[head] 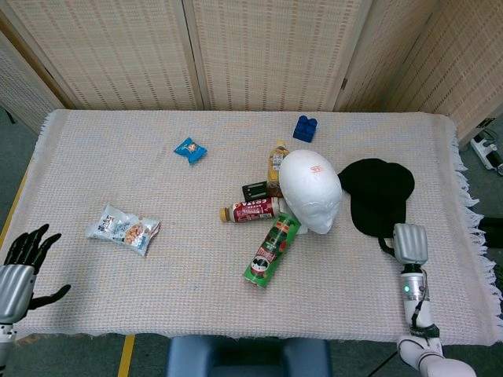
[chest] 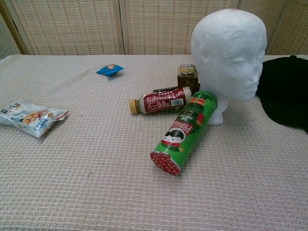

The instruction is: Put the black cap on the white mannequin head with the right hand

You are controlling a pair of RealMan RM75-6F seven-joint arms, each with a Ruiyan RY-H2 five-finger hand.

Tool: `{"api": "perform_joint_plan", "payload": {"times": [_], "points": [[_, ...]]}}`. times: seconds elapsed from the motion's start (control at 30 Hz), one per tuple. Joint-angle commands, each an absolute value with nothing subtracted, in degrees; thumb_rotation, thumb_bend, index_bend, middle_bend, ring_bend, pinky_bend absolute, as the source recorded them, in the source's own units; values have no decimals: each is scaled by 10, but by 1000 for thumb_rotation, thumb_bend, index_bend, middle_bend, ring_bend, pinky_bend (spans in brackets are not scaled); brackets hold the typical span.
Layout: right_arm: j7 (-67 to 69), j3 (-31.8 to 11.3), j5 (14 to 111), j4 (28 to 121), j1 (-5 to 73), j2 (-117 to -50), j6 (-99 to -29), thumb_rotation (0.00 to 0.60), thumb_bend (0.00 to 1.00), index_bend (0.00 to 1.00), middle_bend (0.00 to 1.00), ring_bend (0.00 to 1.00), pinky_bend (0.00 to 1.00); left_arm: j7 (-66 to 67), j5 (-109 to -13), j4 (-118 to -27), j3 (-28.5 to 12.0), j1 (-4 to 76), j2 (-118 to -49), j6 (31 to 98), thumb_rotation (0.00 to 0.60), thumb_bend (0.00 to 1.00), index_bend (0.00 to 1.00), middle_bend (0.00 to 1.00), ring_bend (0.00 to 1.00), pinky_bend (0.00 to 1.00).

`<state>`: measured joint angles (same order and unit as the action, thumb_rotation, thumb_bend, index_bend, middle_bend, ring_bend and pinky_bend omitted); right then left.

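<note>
The black cap (head: 378,195) lies flat on the cloth just right of the white mannequin head (head: 311,191), which stands upright; in the chest view the mannequin head (chest: 231,55) fills the right side with the cap (chest: 285,91) behind it. My right hand (head: 409,243) is at the cap's near brim edge, its dark fingers touching the brim; the frames do not reveal whether they grip it. My left hand (head: 20,267) hovers at the near left table edge, fingers spread and empty. Neither hand appears in the chest view.
A green chips can (head: 272,248) leans against the mannequin's base, with a red-labelled bottle (head: 250,210) and a yellow-capped bottle (head: 276,163) close by. A snack bag (head: 122,228), a blue packet (head: 189,149) and a blue block (head: 305,127) lie further off.
</note>
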<state>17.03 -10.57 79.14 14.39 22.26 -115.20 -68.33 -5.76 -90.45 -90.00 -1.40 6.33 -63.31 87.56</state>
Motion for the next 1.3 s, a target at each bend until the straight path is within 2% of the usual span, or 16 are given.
{"api": "perform_joint_plan", "payload": {"times": [0.03,0.53,0.73,1.07,1.3], "points": [[172,-102,794,141,220,-1154,-683,600,252,467,1000,1000,1000,-60,-903,-900,-15,63,-632,876,600,189,163,2,0,74],[184,-99,798,116,226,-1166,-702,600,257,326,1000,1000,1000,-57,-897,-896,-20,63,-637,876,600,189,176,2,0,75],[180,-98,798,102,232,-1169,-698,600,256,301,1000,1000,1000,-57,-893,-896,-22,63,-636,875,600,189,177,1,0,75],[162,-105,792,82,247,-1177,-688,600,275,317,1000,1000,1000,-50,-888,-898,-28,60,-638,884,600,189,177,2,0,76],[151,-107,789,69,260,-1182,-674,600,379,407,1000,1000,1000,-47,-884,-898,-30,59,-639,884,600,189,178,3,0,77]]}}
